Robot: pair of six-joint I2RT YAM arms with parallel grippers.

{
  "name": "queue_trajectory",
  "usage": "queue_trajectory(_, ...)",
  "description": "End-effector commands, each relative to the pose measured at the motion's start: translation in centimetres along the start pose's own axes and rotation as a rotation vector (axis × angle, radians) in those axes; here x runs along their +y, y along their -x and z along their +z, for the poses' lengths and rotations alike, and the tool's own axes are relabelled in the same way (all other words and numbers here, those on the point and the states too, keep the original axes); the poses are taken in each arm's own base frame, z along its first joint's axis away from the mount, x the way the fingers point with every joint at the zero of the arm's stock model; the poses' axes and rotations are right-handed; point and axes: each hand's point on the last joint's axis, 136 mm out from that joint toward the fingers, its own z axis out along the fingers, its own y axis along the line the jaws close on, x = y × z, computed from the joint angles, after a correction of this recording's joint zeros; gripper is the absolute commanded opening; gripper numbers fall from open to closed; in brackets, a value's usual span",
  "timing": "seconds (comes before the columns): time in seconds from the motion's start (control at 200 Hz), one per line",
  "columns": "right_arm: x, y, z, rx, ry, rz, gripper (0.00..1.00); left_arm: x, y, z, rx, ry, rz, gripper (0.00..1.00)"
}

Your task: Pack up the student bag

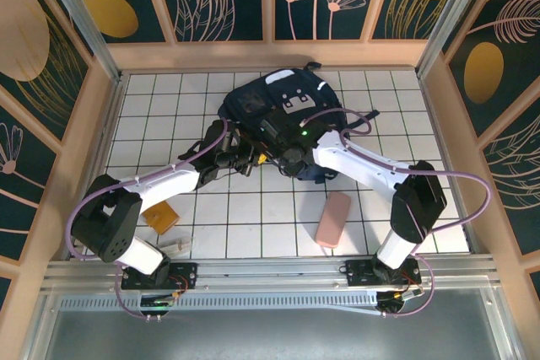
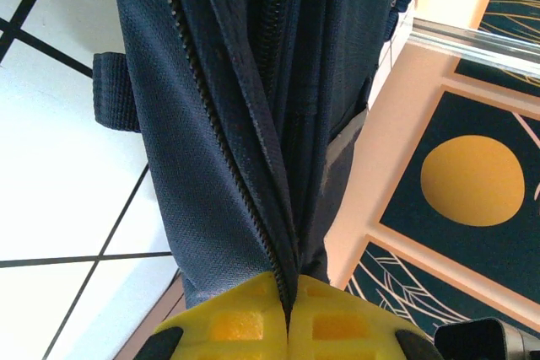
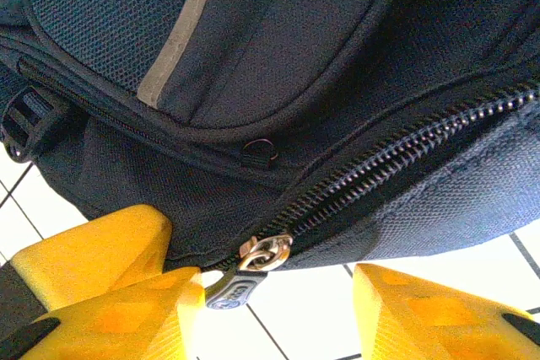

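The student bag (image 1: pixel 283 107), a large dark navy backpack, lies at the back middle of the tiled table. My left gripper (image 1: pixel 258 158) is at its near edge. In the left wrist view its yellow fingers (image 2: pixel 232 326) are pressed together on a fold of the bag's fabric (image 2: pixel 228 166) beside an open zipper track. My right gripper (image 1: pixel 291 156) is also at the near edge. It stands open (image 3: pixel 278 309), with the metal zipper slider and its dark pull tab (image 3: pixel 240 280) between the fingers, the tab touching the left finger (image 3: pixel 118 292). A pale reflective stripe (image 3: pixel 181 31) crosses the front pocket.
A pink pencil case (image 1: pixel 333 218) lies on the tiles in front of the right arm. An orange-brown flat item (image 1: pixel 160 218) and a small white object (image 1: pixel 179 246) lie near the left arm's base. Wooden walls (image 1: pixel 270 54) enclose the table.
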Motion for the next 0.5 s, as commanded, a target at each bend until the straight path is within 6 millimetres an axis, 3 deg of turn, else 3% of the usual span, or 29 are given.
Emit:
queue_trajectory(0.0,-0.5,1.1,0.4,-0.075,-0.038,0.062,0.49,-0.2,-1.0,-0.8,0.035,0.011,-0.26,0.0)
queue_trajectory(0.245,-0.6,1.1,1.6,-0.088,-0.056,0.111,0.43,0.0,-1.1,-0.7,0.043,0.006,-0.264,0.0)
queue_trajectory(0.495,-1.2,1.1,1.3,-0.113,-0.088,0.077,0.18,0.5,-0.9,-0.5,0.04,0.008,-0.274,0.0)
